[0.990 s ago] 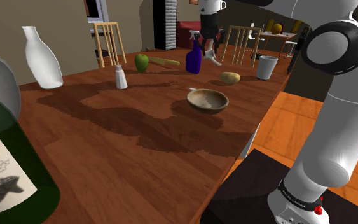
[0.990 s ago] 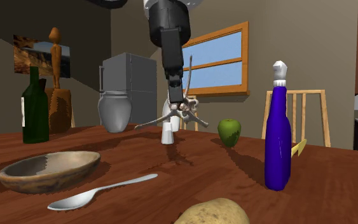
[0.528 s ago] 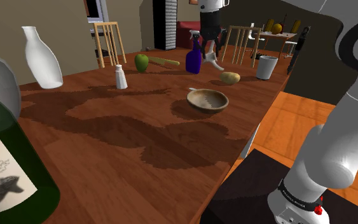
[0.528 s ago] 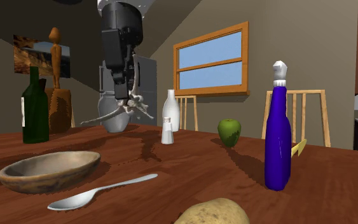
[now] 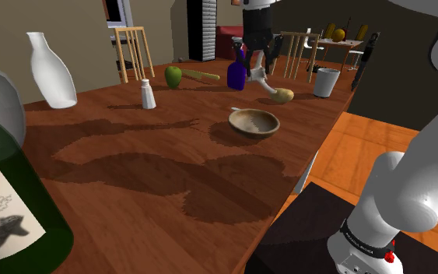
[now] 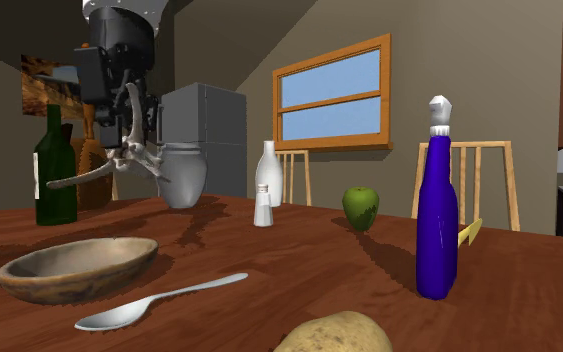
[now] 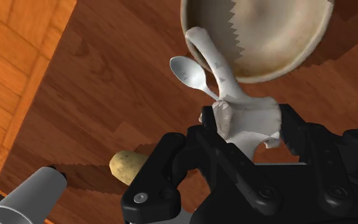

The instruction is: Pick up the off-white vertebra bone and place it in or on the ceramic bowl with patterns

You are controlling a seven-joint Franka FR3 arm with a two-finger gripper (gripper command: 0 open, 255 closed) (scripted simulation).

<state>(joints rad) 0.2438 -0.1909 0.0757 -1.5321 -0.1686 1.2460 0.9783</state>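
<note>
Dark brown wooden bench (image 5: 131, 179). Near its edge at the shoulder view's right, shallow tan-and-brown ceramic bowl (image 5: 254, 124). Aloft near the bowl, clear of the bench, black fingers (image 7: 190, 149) clamped around off-white vertebra bone (image 7: 241, 114), one long spur jutting out. Beside the bowl, lying flat, small silver spoon (image 6: 159, 300).
</note>
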